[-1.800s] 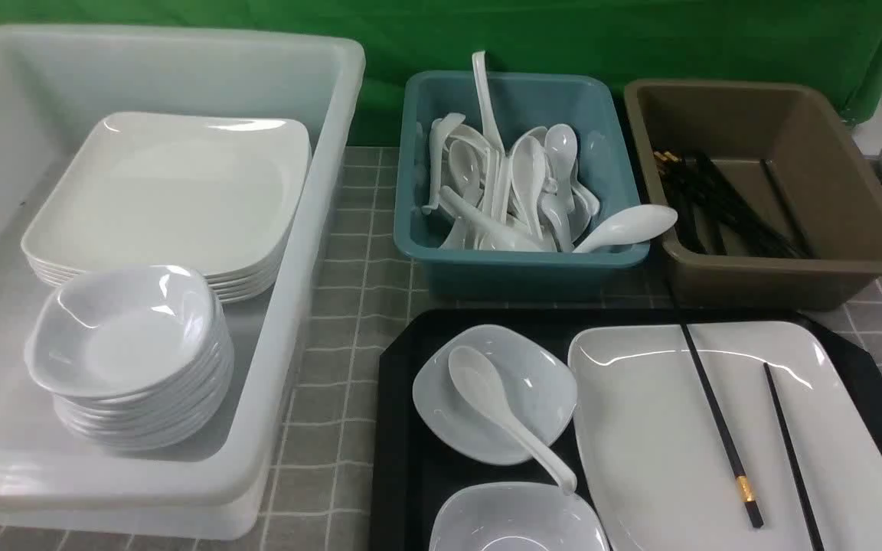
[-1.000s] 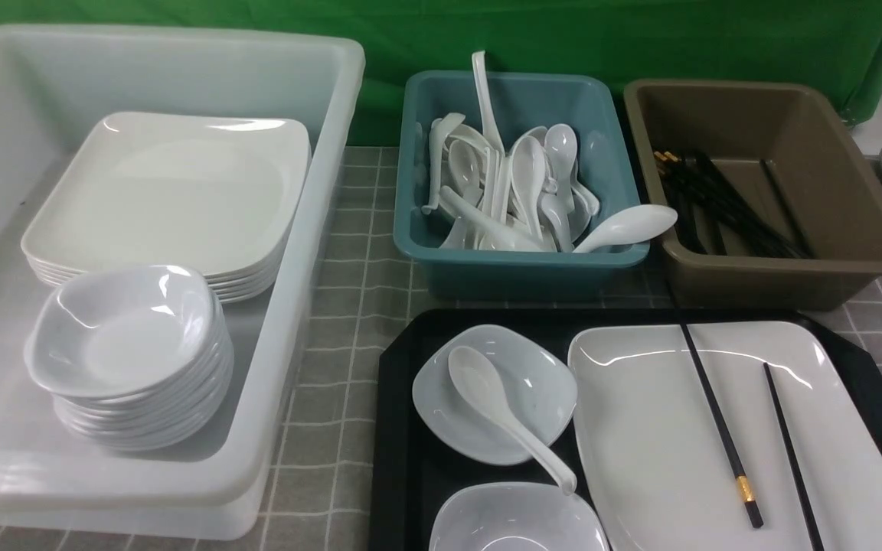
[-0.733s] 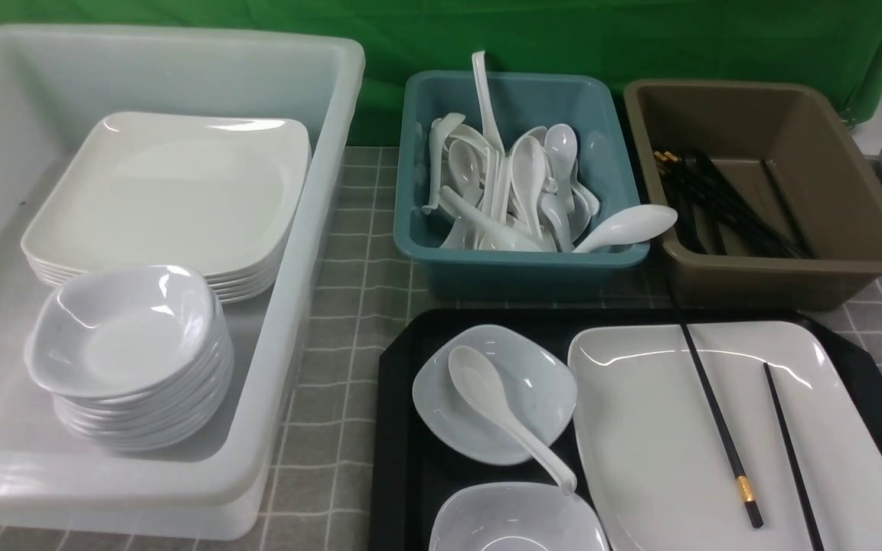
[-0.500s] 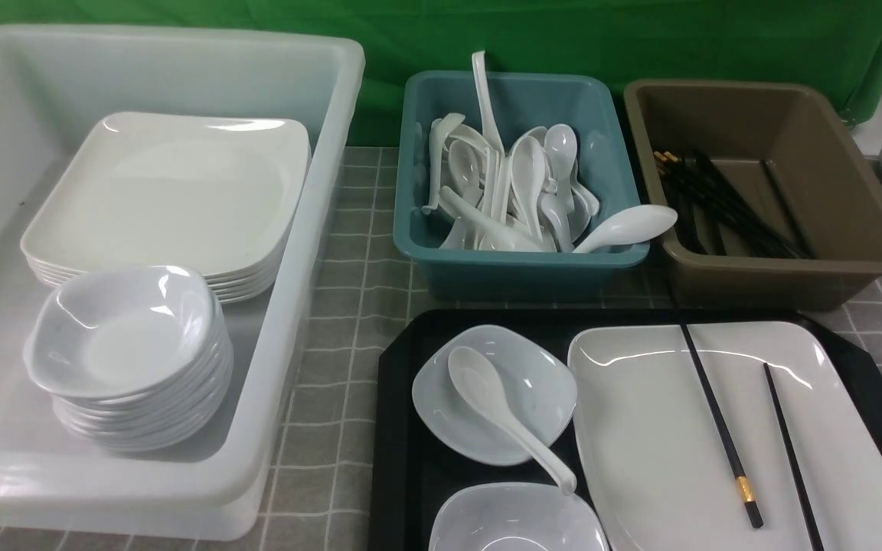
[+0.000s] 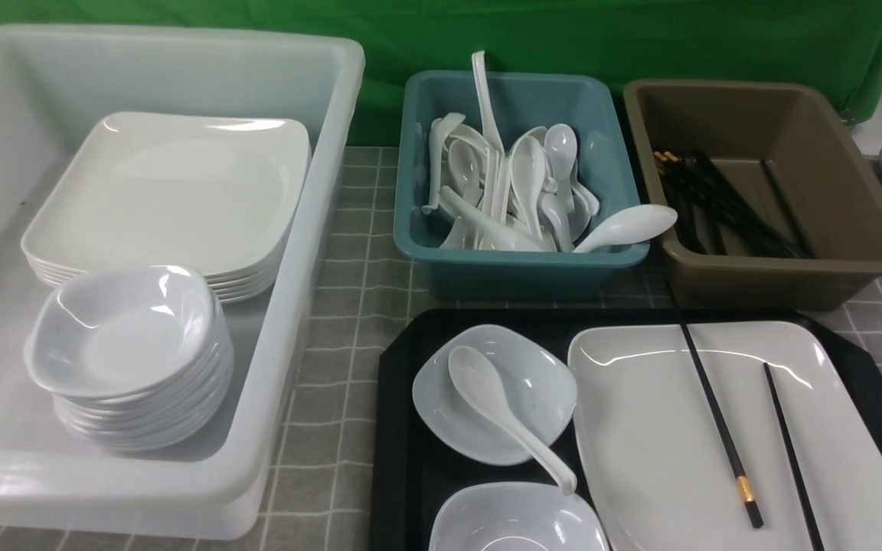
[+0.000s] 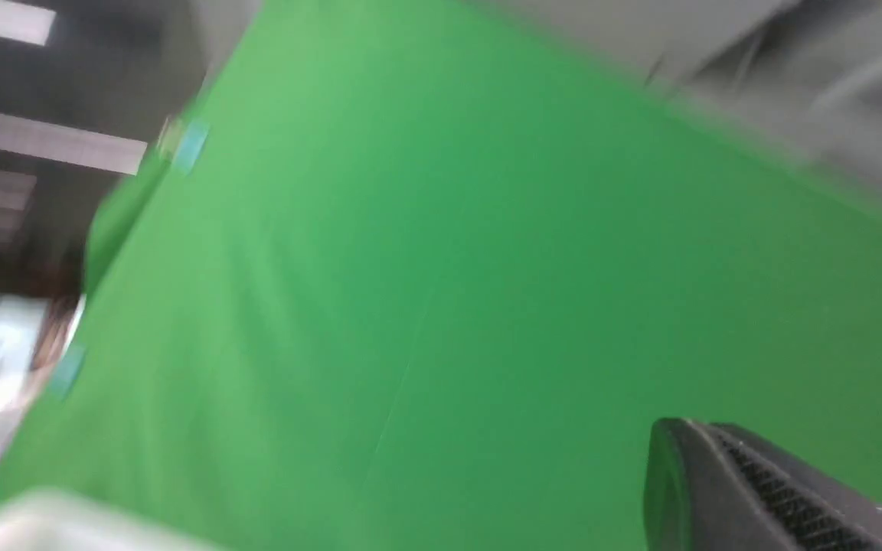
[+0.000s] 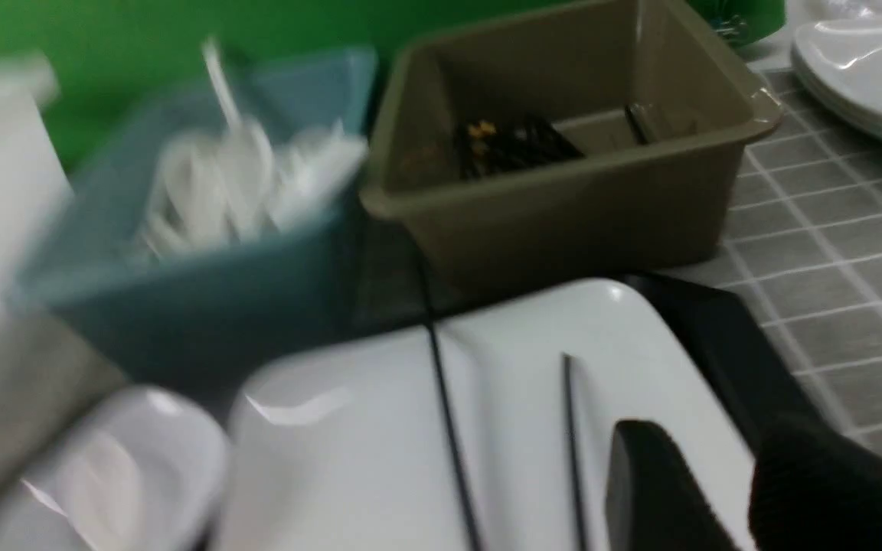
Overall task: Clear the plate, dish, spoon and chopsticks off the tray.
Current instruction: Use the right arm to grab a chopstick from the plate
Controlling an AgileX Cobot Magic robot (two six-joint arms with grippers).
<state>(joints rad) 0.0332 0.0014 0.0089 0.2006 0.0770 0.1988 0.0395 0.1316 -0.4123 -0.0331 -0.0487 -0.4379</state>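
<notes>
The black tray holds one wide glossy white plate, two black chopsticks upon it, two small dishes and one spoon. The left gripper is closed; the right gripper stands open, empty.

No readable text, labels, brands, numbers or signs in any view, tray, plate, spoon and chopsticks plain, teal tub, brown tub and white bin unmarked, wrist views blurred.
</notes>
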